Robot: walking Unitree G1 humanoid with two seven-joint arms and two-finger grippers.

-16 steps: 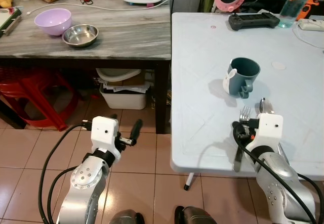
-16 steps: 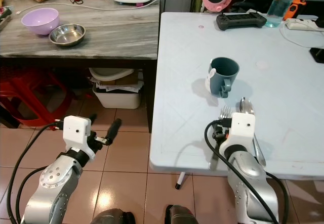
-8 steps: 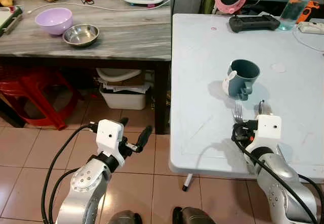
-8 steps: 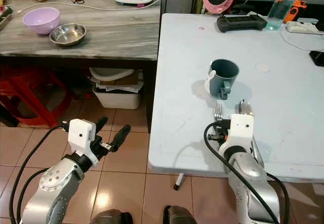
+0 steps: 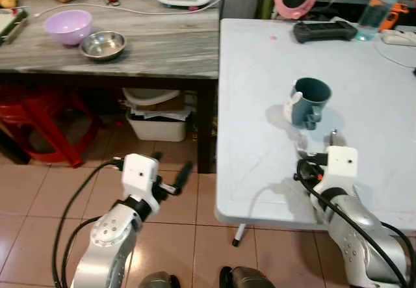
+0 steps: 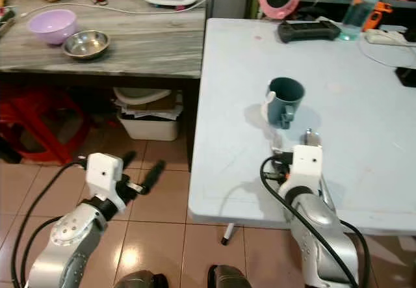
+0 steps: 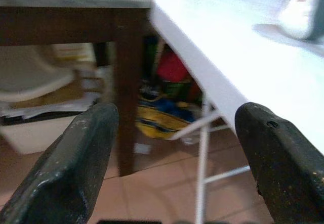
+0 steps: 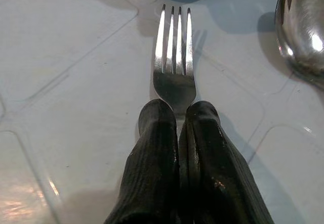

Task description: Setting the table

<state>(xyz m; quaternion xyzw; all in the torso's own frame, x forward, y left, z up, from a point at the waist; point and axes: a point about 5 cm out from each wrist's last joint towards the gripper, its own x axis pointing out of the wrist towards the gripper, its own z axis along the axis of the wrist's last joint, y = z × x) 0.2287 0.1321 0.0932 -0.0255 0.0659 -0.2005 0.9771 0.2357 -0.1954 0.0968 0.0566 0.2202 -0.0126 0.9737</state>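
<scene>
Pinching the shiny steel fork (image 8: 174,57) in my closed right tool (image 8: 177,118), I keep it low over the white counter (image 5: 260,73) near the teal mug (image 5: 310,101), ready for placing.

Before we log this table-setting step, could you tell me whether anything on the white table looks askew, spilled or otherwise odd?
Nothing looks spilled or damaged. The mug stands upright on the white table. The right gripper is shut on the fork, tines pointing at the mug, with the spoon beside it. The left gripper hangs open over the floor.

2 silver arms (image 5: 107,233), white wrist boxes, black cables, black fingers (image 8: 157,158).
</scene>
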